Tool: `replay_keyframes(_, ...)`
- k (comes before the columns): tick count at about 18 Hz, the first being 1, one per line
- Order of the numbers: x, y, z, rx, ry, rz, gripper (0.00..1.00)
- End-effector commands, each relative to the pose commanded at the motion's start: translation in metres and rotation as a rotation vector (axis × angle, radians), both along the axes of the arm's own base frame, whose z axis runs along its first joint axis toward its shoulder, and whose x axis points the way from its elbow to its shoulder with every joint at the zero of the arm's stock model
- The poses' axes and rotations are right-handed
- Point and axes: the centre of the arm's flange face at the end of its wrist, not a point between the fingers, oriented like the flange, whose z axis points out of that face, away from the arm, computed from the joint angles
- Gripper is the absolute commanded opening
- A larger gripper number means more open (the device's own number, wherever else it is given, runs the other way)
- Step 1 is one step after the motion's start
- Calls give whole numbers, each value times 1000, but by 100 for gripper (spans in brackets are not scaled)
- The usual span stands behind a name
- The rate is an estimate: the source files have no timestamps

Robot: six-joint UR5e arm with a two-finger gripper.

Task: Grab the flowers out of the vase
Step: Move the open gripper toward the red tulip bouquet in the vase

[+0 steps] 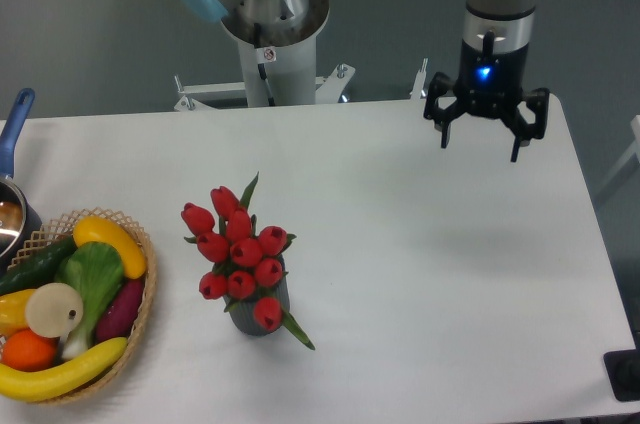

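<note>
Tool [481, 137] up over far right part of white worktop [430, 264], fingers [444, 128] spread wide, pointing down, nothing betw. them; blue light lit on wrist above. Flowers [238, 252] well apart from tool, toward front left-centre of worktop: bunch of red tulip buds w/ green leaves, standing in vase [262, 312]. Vase dark grey, short, upright on worktop, mostly hidden behind blooms & a leaf hanging over its right side, so rim not visible, prob. round. Wicker basket [133, 334] at left edge, near vase but not touching, holding banana [60, 372], orange [28, 349], green veg, yellow & purple pieces. Pot w/ blue handle [14, 129] cut off at left edge behind basket. Robot base column [271, 39] beyond far edge of worktop.
</note>
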Motion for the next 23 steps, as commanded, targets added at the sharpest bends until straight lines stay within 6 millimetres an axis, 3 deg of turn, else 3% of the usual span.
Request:
replay_keyframes(5, 55, 45, -25, 39, -72, -125, 100)
replay_keyframes(8, 73, 61, -24, 172, -134, -153, 100)
replay_keyframes(11, 96, 70, -15, 340, -225, -207, 100)
replay_keyframes(15, 119, 68, -15, 414, -257, -259, 100)
replay_keyframes(17, 141, 76, -18, 443, -274, -323, 100)
replay_keyframes(19, 146, 85, -22, 465, -284, -350, 100)
replay_keyframes(23, 139, 108, -55, 474, -299, -389, 100)
